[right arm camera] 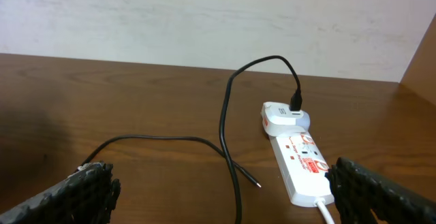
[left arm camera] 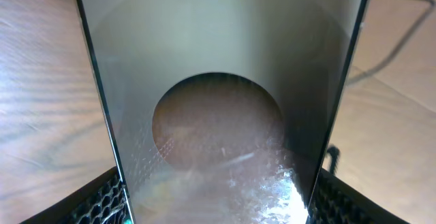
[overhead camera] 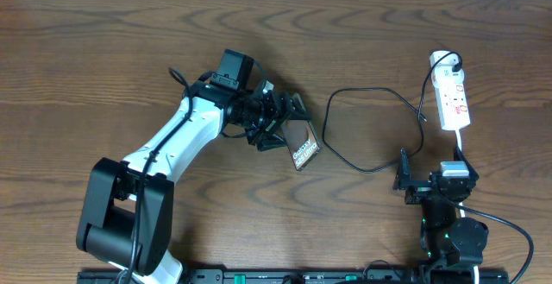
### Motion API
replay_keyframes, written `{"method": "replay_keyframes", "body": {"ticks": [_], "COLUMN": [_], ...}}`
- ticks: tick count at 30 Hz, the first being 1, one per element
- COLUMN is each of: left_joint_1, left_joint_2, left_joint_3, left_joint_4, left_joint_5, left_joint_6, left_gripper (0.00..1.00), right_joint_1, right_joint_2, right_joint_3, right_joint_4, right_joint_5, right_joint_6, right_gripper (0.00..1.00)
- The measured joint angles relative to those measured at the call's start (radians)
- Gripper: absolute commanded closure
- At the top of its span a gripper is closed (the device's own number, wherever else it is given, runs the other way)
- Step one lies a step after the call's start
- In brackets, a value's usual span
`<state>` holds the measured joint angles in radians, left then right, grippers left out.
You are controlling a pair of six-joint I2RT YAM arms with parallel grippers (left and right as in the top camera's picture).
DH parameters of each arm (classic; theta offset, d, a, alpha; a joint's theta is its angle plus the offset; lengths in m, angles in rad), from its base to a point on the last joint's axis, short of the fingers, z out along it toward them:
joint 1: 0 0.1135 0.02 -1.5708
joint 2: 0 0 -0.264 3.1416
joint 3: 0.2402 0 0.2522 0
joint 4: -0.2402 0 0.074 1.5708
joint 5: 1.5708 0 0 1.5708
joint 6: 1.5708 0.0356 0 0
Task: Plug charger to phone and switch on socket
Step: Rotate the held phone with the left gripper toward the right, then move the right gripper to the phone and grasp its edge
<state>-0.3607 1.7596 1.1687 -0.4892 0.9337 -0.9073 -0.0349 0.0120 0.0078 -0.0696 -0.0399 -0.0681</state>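
Note:
The phone [overhead camera: 304,153] is a dark slab with white lettering, tilted just off the table at the centre. My left gripper [overhead camera: 287,127] is shut on it. In the left wrist view the phone [left arm camera: 218,81] fills the space between my fingers [left arm camera: 102,200], its dark round patch in the middle. The charger [overhead camera: 362,129] loops as a thin black cable from a white plug [overhead camera: 444,59] at the socket [overhead camera: 452,101]. Its connector tip [right arm camera: 259,185] lies free on the wood, just ahead of my right gripper [right arm camera: 221,190], which is open and holds nothing.
The socket [right arm camera: 303,163] is a white strip with red marks, lying at the right, with its white cord [overhead camera: 460,142] running back toward the right arm. A pale wall stands behind the table's far edge. Bare wood lies at the left.

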Motion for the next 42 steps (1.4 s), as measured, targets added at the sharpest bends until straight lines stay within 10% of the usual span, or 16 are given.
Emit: {"method": "replay_keyframes", "body": {"ticks": [17,30,42], "left_joint_1": [0.000,0.000,0.000], "left_joint_2": [0.000,0.000,0.000], "left_joint_3": [0.000,0.000,0.000], "left_joint_4": [0.000,0.000,0.000], "left_joint_5": [-0.151,-0.152,-0.152], "left_joint_6": [0.014,0.014,0.014], "left_gripper": [0.48,0.48,0.48], "right_joint_1": [0.000,0.000,0.000], "right_joint_2": [0.000,0.000,0.008], "right_joint_3": [0.000,0.000,0.008], "right_joint_4": [0.005,0.030,0.024], "right_joint_5": [0.003,-0.424,-0.436], "right_joint_6": [0.057,0.981,0.899], "right_gripper": [0.01,0.01,0.02]}}
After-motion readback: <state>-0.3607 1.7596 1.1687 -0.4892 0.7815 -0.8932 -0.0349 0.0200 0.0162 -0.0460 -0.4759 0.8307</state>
